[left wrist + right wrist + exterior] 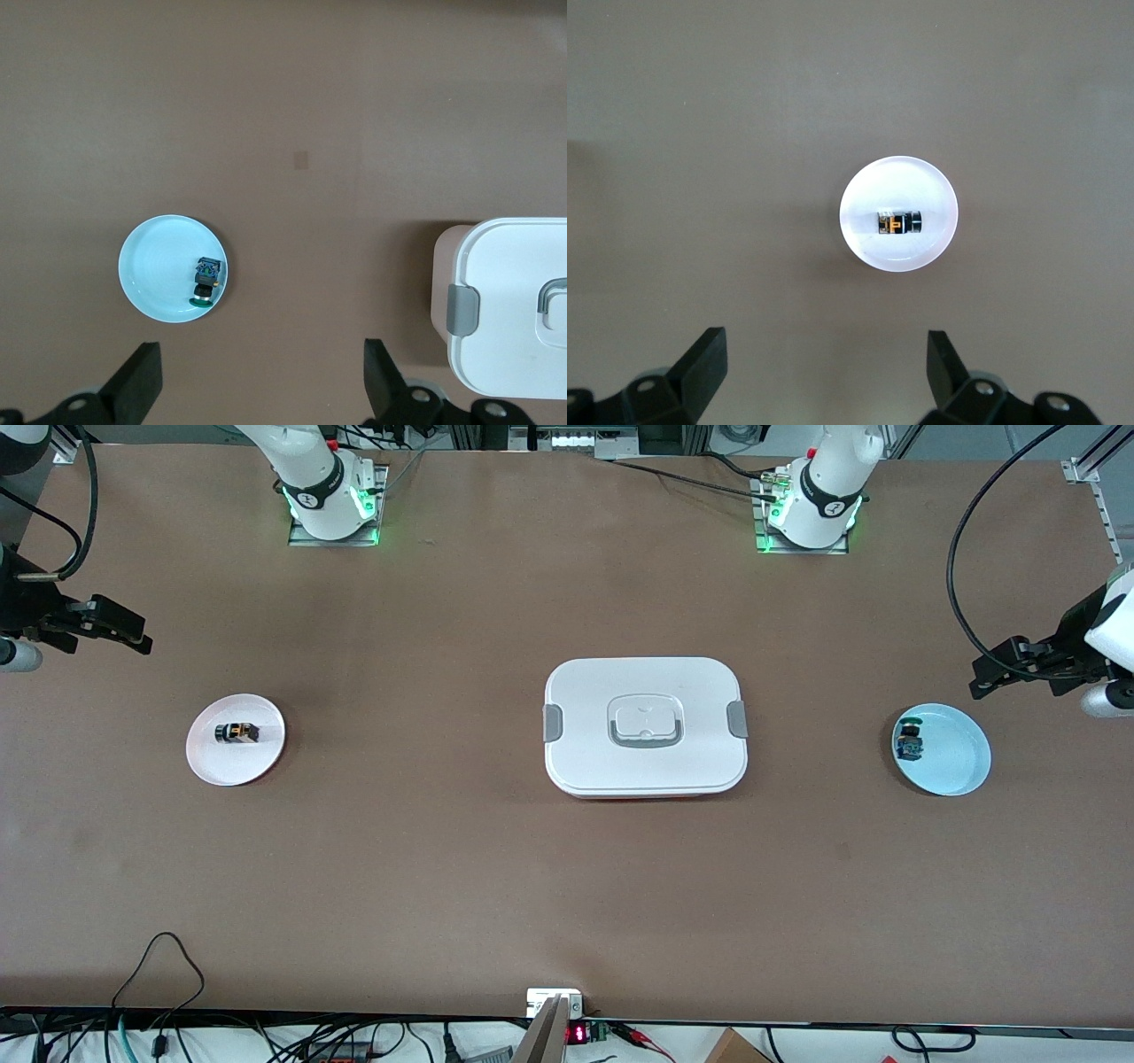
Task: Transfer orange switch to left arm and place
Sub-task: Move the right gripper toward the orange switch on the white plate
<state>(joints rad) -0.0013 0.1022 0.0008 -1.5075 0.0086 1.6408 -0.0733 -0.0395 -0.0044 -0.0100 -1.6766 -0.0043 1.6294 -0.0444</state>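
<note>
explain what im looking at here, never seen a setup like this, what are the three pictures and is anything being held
Two white robot arms stand at a brown table. The wide picture looks down from across the table; the other two come from cameras on each arm's wrist.

In the middle sits a white lidded box. Toward the right arm's end, a pink plate carries the orange switch. Toward the left arm's end, a blue plate holds a blue-and-green part.

Nothing is held: the left end effector and right end effector hang open above the table, near their plates.
</note>
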